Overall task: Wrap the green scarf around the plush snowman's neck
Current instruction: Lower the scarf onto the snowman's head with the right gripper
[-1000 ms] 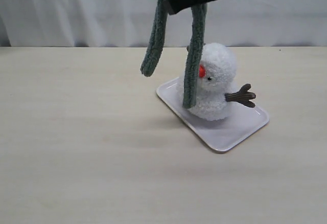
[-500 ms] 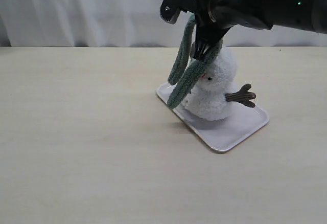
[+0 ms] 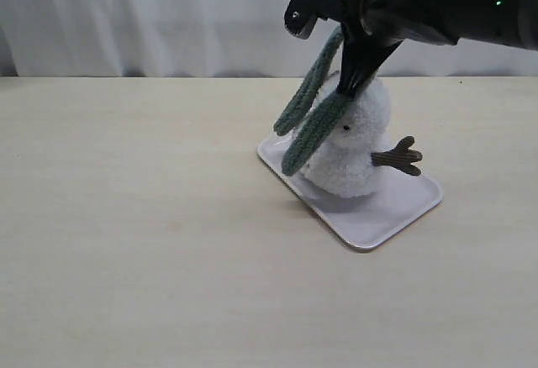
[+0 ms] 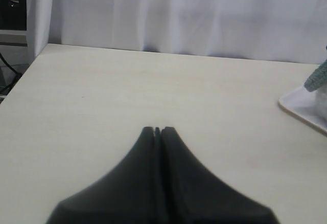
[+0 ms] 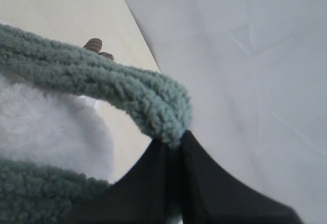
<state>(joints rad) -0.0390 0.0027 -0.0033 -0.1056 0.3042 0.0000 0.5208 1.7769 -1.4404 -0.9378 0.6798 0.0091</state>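
The plush snowman (image 3: 357, 145) stands upright on a white tray (image 3: 395, 212), brown twig arm (image 3: 397, 157) pointing right. My right gripper (image 3: 351, 82) is shut on the green scarf (image 3: 315, 128) at its fold, right above the snowman's head. Both scarf ends hang slanting down to the left in front of the snowman's face, hiding the nose and neck. In the right wrist view the scarf (image 5: 102, 78) loops out from the right gripper (image 5: 176, 141) over white plush (image 5: 46, 127). My left gripper (image 4: 157, 130) is shut and empty over bare table, far from the snowman.
A white curtain (image 3: 151, 15) hangs behind the pale wooden table (image 3: 126, 233). The tray's corner (image 4: 306, 106) and a scarf tip (image 4: 318, 78) show at the edge of the left wrist view.
My right arm has come down and moved right with the scarf. The hanging ends have swung from vertical to a slant against the snowman's face, now hiding the orange nose.
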